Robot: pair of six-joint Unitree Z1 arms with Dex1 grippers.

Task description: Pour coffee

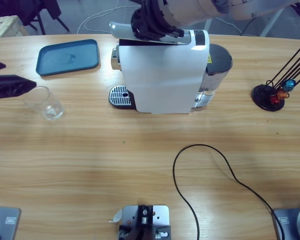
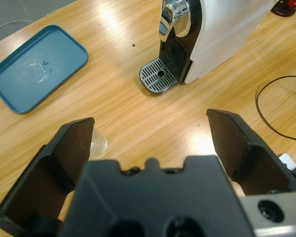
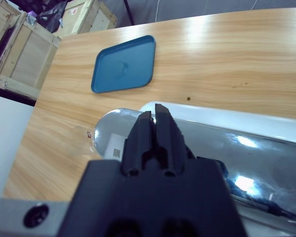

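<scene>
Bright, even overhead light. Glare patches sit on the wooden table (image 2: 113,19) beyond the coffee machine (image 1: 162,75); its chrome lever (image 3: 227,148) mirrors highlights. Shadows stay soft.

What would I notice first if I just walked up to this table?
The big white coffee machine near the middle of the table's far side, with the right gripper shut and pressed on its shiny lid. Next, the blue tray at the far left, and an empty glass in front of it, where the left gripper waits open.
</scene>
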